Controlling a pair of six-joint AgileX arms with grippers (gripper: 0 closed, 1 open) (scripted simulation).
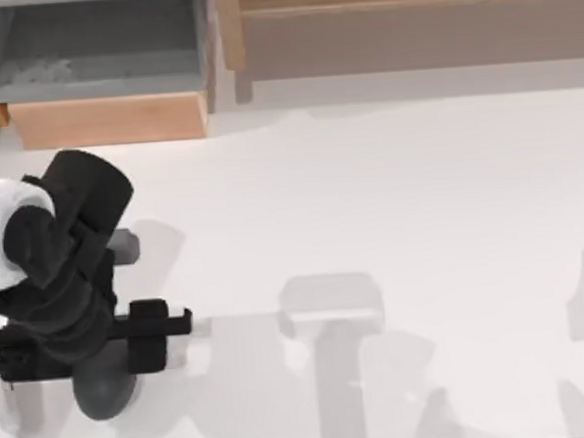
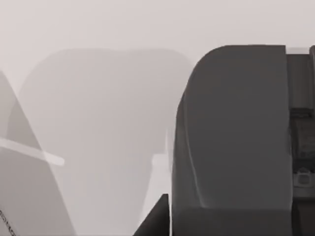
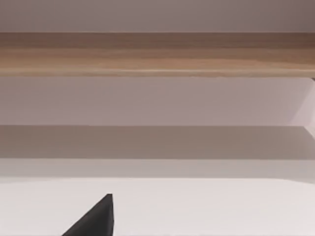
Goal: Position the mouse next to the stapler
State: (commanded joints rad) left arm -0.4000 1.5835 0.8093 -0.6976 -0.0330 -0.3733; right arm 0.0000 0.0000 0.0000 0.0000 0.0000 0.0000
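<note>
The mouse (image 1: 106,392) is a dark grey oval near the table's front left. Up close in the left wrist view, the mouse (image 2: 231,132) is a large dark lump. My left gripper (image 1: 96,353) hangs straight over it, shut on it, with one black fingertip (image 2: 156,221) against its side. A pale shape just left of the mouse, mostly under the arm, looks like the stapler (image 1: 10,409), seen as a pale wedge (image 2: 24,196) in the left wrist view. A black corner of my right gripper (image 3: 96,219) faces the back of the table.
An open grey box with wooden sides (image 1: 101,72) stands at the back left. A long wooden shelf (image 1: 408,20) runs along the back right and also spans the right wrist view (image 3: 157,54). Arm shadows lie on the white table (image 1: 421,200).
</note>
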